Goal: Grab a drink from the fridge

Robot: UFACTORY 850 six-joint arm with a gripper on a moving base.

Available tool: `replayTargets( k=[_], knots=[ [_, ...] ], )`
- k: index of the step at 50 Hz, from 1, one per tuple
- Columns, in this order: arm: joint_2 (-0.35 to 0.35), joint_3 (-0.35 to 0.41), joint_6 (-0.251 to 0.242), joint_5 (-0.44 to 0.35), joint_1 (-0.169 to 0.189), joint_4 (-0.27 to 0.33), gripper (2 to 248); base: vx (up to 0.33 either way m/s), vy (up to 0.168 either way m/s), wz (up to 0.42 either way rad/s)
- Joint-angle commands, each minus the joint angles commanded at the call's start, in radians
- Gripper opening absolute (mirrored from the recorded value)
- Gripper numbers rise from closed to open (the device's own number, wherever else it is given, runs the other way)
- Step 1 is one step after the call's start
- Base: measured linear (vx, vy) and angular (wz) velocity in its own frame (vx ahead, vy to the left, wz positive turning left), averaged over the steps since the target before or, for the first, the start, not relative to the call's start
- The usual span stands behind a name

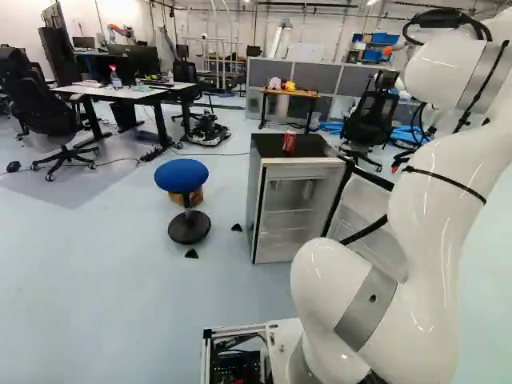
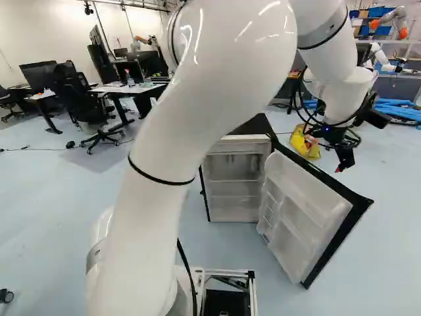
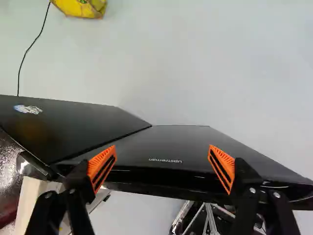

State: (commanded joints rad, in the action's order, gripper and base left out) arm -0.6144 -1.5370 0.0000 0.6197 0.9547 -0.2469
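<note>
The fridge door (image 2: 306,217) stands open for you, your gripper (image 3: 162,164) spread and empty: reach-in and grab remain!

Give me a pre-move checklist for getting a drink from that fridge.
1. Fridge door open: ok, swung wide.
2. Tool open with nothing gripped: ok, fingers spread.
3. Tool lined up with the shelves: not ok, it hangs by the door, outside the fridge.
4. Tool free of contact with the door: cannot tell.
5. Drink identified inside: cannot tell, only a pale shape shows high up.
6. Red can upright on the fridge top: ok.
</note>
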Motion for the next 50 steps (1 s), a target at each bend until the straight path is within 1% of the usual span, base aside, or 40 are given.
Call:
replayTargets(
  k=[15, 26, 39, 50],
  knots=[
    [-0.105, -0.11, 0.0, 0.082, 0.002, 0.0, 247, 0.0, 0.0, 0.0],
    [-0.173, -0.181, 0.0, 0.117, 0.004, 0.0, 247, 0.0, 0.0, 0.0],
    [-0.172, -0.18, 0.0, 0.15, 0.004, 0.0, 247, 0.0, 0.0, 0.0],
    [-0.162, -0.163, 0.0, 0.176, 0.01, 0.0, 247, 0.0, 0.0, 0.0]
  ],
)
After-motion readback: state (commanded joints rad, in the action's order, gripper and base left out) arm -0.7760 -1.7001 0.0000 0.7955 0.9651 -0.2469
